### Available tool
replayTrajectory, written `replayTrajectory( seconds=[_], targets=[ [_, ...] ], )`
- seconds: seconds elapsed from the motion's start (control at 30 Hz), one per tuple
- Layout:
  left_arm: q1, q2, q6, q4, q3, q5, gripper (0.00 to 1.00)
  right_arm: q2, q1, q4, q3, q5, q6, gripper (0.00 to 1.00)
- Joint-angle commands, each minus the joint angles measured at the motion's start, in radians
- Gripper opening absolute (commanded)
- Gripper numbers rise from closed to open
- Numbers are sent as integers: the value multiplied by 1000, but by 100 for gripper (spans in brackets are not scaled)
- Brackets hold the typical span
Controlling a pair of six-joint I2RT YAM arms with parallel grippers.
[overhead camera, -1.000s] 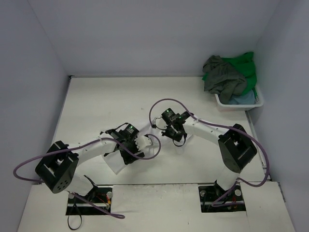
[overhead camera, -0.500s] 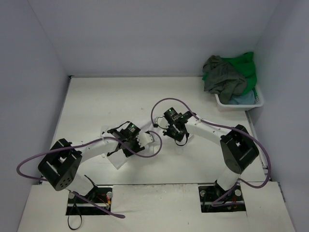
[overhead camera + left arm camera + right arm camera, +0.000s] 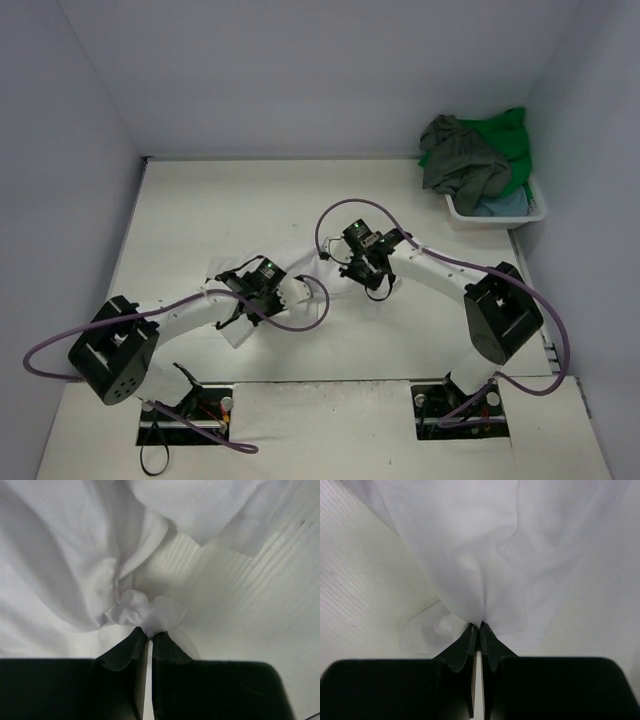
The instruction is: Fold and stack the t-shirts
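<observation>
Left tool (image 3: 149, 636): pressed together on a small bunched tuft of the white t-shirt (image 3: 60, 565). The cloth puffs out just past the tips, toward 12 o'clock in the left wrist view.
Right tool (image 3: 480, 628): pressed together on a thin, smooth fold of the same shirt. The cloth fans away from the tips toward 12 o'clock in the right wrist view.
White t-shirt, place: crumpled on the worktop (image 3: 200, 210) near its centre, between the two tools. In the top view the arms hide most of it, and one patch shows at 7 o'clock of the left tool.
Other t-shirts: heaped in the basket (image 3: 482, 216) in the corner at 2 o'clock. The dark grey-olive shirt (image 3: 455, 160) lies on top, the green shirt (image 3: 508, 135) is behind it, and the light blue shirt (image 3: 502, 204) is at the near side.
Step (judgement): opening the shirt flat ahead of a first fold. Nothing is folded or stacked yet.
Risk 1: the left hold looks shallow, only a tuft at the very tips. A firm pull could draw it out and drop that corner.
Risk 2: I cannot tell how many layers the right pinch takes. If it has front and back together, the shirt would stay doubled and not spread.
Risk 3: the tools sit near each other with slack cloth between. An uneven pull would drag the whole shirt sideways without flattening it.
Risk 4: the purple cable (image 3: 318, 300) loops just beside the left tool. A wide sweep could catch cloth on it.
</observation>
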Motion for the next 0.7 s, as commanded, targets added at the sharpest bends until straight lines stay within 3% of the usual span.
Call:
replayTrajectory(
  seconds=[0.0,0.43,0.57,0.67],
  targets=[
    [4,-112,29,-46,23,-81,0,-78,-11,-13,56,24,-1,0],
    [52,-302,58,-137,89,-173,0,-114,-14,-14,56,15,4,1],
    [54,-321,44,-141,83,-175,0,-106,-12,-16,35,-1,7,23],
    [54,-323,32,-140,80,-172,0,-95,-12,-14,27,-24,8,29]
  ],
)
